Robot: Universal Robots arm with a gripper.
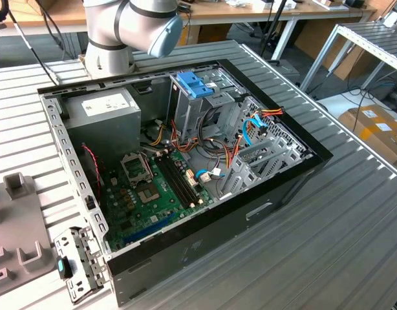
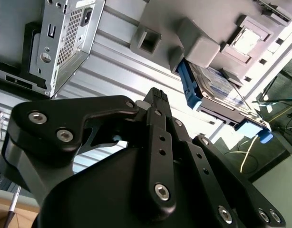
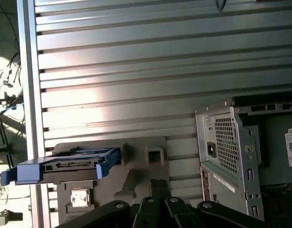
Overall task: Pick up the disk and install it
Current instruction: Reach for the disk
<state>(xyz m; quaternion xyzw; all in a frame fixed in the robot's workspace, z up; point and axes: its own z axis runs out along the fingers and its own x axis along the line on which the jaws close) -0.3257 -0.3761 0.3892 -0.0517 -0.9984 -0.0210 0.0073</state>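
My end effector point(image 3: 159, 184): clenched, pads together, nothing between them. Black matte links, hex-head screws, hard edges. It hangs free above the tabletop point(image 3: 136, 71), touching nothing.

Just past the tips is a grey fixture point(image 3: 136, 164): matte plastic by the look of it, blocky, with square sockets. It sits on the tabletop near the edge.

The disk point(image 3: 65, 166) stands on edge in that fixture, raised off the ribs. It's ahead of me and off to one side, the side away from the computer case point(image 3: 231, 142). It's apart from my tips, not under them. I read its long axis as running with the tabletop ribs, thin edge toward me, one blue end overhanging the fixture. The second wrist view shows a silver-grey metal body with a pale label and a bright blue plastic frame along the edges. Smooth, rigid, probably slick.

Tabletop: ribbed grey metal with glare patches.

Farther out, the case lies open on its side with a perforated steel rear. The exterior view shows its drive cage point(image 1: 205, 103) topped by a blue bracket point(image 1: 194, 84).
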